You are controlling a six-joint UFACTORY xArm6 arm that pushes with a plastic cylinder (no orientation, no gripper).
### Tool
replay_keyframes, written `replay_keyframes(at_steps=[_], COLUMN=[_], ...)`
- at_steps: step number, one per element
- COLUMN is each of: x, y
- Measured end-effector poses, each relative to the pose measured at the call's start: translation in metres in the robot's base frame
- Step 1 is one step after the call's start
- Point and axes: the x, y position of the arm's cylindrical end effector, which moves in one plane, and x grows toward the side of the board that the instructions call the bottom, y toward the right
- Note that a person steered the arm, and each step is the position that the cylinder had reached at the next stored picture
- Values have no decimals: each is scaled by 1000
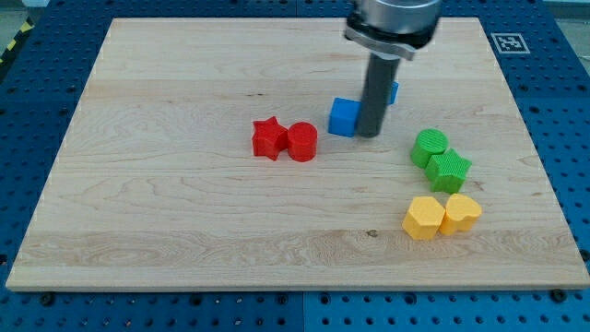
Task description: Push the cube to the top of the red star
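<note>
Blue cube (343, 117) sits near the middle of the wooden board (184, 231), and my tip (369, 135) rests just beside its right face, touching it or very nearly so. No claw exists on this arm (only the straight dark rod), so nothing here spreads or pinches. Another blue block (394, 91) peeks out behind the rod, its shape hidden. To the view's left of the cube, and a little lower, lie the red star (268, 138) and a red round block (302, 142), touching each other.

I judge the push to be under way, with the cube not yet above the star. The next move calls for a steady shove toward the view's left, kept high enough that the cube clears the red round block and stops just above the star. The green and yellow blocks at the lower right are well out of the way.
</note>
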Motion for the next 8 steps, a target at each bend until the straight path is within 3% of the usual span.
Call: replay_keyframes(at_steps=[2, 6, 7, 8], x=[-22, -19, 20, 61], y=[-19, -146, -173, -151])
